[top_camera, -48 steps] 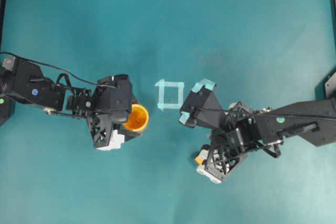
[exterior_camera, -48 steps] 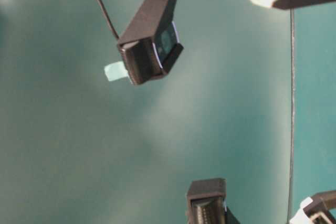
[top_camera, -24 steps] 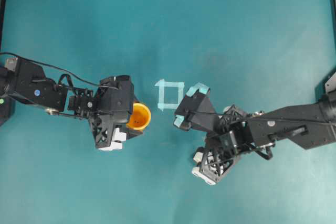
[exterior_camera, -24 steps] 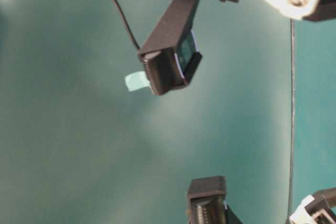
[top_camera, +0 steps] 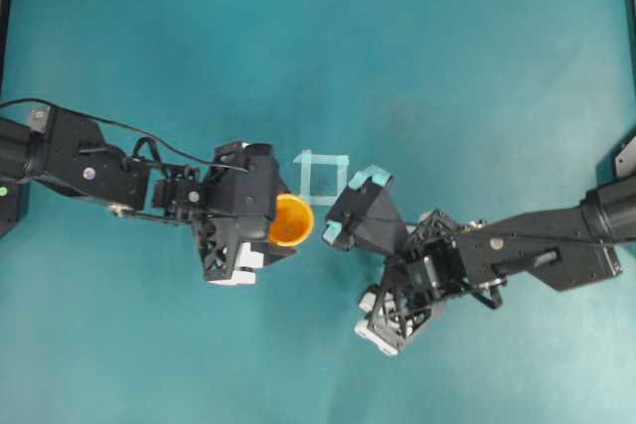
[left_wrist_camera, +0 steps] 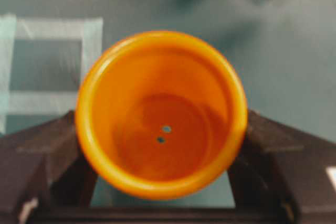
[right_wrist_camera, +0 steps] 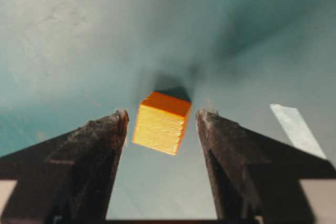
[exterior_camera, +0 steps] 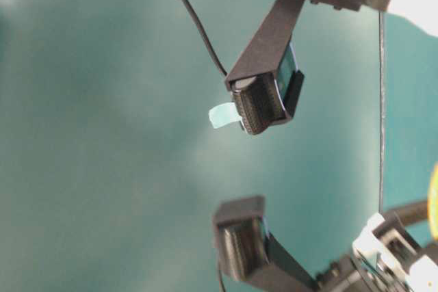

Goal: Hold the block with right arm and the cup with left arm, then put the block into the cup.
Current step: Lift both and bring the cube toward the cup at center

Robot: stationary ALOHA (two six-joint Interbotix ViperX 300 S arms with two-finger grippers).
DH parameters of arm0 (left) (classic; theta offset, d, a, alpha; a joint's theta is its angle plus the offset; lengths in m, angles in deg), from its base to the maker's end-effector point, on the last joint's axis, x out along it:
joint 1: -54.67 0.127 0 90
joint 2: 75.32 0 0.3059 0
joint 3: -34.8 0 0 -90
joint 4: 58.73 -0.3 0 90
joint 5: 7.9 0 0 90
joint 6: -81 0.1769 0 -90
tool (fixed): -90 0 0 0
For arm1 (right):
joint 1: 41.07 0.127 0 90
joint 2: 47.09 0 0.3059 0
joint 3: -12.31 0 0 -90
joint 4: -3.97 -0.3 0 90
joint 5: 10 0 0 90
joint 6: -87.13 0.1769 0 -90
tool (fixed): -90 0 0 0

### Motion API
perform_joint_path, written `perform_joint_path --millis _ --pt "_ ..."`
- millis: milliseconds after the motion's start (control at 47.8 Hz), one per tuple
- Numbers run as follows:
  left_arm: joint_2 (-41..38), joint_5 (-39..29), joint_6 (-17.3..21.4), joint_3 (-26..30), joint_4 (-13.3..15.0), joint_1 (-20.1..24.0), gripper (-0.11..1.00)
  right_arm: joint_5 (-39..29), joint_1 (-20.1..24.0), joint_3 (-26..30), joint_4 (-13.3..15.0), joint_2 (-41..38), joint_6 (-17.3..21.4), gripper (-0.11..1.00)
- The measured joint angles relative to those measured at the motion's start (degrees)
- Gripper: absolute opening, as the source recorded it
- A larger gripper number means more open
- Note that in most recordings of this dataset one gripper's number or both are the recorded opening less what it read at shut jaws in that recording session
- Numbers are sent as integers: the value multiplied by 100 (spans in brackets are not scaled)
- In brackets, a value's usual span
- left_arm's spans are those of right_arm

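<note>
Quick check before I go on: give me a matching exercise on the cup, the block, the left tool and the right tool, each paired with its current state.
Things:
1. cup
2. block
3. left tool
4. right tool

States:
A. open, one finger on each side of the cube, gaps on both sides
B. closed around the round orange body
C. empty inside, mouth toward the wrist camera
D. on the teal table, between two dark fingers, not yet gripped

Pairs: 1-C, 2-D, 3-B, 4-A
</note>
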Motion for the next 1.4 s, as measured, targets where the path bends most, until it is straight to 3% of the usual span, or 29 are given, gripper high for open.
perform_joint_path --millis 167,607,775,921,1109,1277,1403 --pt "-35 -255 264 229 -9 79 64 62 35 0 9 -114 9 59" --pt "-62 -272 290 316 -9 141 64 79 35 0 0 -360 9 58" --pt "-62 -281 290 308 -9 149 64 79 35 0 0 -396 9 54" --pt "-62 -272 290 308 -9 185 64 70 35 9 9 -387 9 43" --pt "-62 -281 290 308 -9 229 64 62 35 0 53 -299 -9 42" --pt "-62 -281 299 308 -9 272 64 62 35 0 492 88 -35 41" --pt "-62 -272 299 308 0 308 64 70 35 0 1037 396 -35 41"
